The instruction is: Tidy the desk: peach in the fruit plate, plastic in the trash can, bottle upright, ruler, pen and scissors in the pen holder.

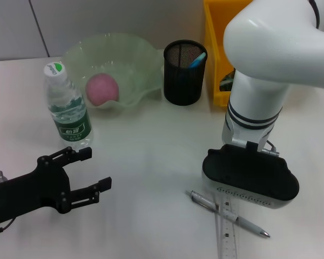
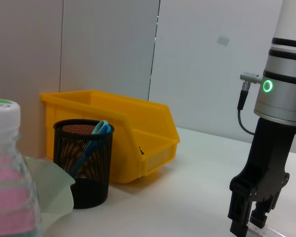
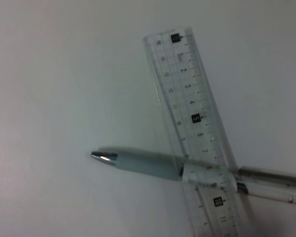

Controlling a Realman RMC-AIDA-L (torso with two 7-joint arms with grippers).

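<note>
The peach (image 1: 101, 89) lies in the pale green fruit plate (image 1: 146, 59) at the back left. In front of the plate the bottle (image 1: 67, 110) stands upright. The black pen holder (image 1: 184, 73) holds the blue scissors (image 1: 197, 59), and the yellow trash can (image 1: 216, 51) stands beside it. The pen (image 1: 229, 215) lies near the front edge with the clear ruler (image 3: 197, 123) crossing over it (image 3: 148, 163). My right gripper (image 2: 249, 219) hangs low over the ruler's back end. My left gripper (image 1: 94, 171) is open at the front left, holding nothing. No plastic can be made out.
Something dark (image 1: 227, 81) shows inside the trash can. The right arm's white elbow (image 1: 281, 38) covers part of the bin. The desk (image 1: 151, 156) is bare between the two grippers.
</note>
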